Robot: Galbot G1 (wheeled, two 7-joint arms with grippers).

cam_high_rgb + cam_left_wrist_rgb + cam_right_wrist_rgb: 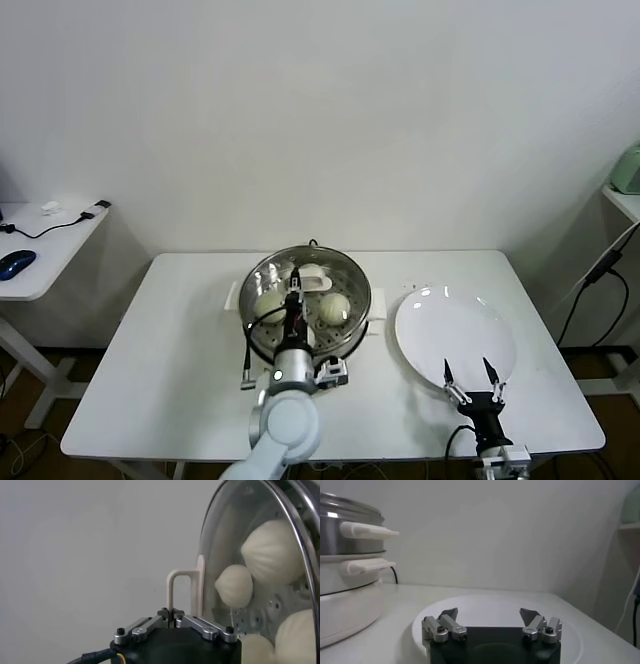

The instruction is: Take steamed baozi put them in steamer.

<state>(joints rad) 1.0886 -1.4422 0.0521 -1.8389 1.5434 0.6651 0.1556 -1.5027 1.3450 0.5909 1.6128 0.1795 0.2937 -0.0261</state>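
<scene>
The steamer stands mid-table on its white base, with the round glass lid lying over it. Several pale baozi show inside through the glass; in the left wrist view I see them on the perforated tray. My left gripper is over the lid, shut on its white handle, the jaws closed on the handle's leg. My right gripper is open and empty over the near edge of the white plate. The right wrist view shows its gripper and the steamer.
The flat white plate is bare, right of the steamer. A side table with a blue mouse and cables stands at far left. A shelf with a green object and a hanging cable is at far right.
</scene>
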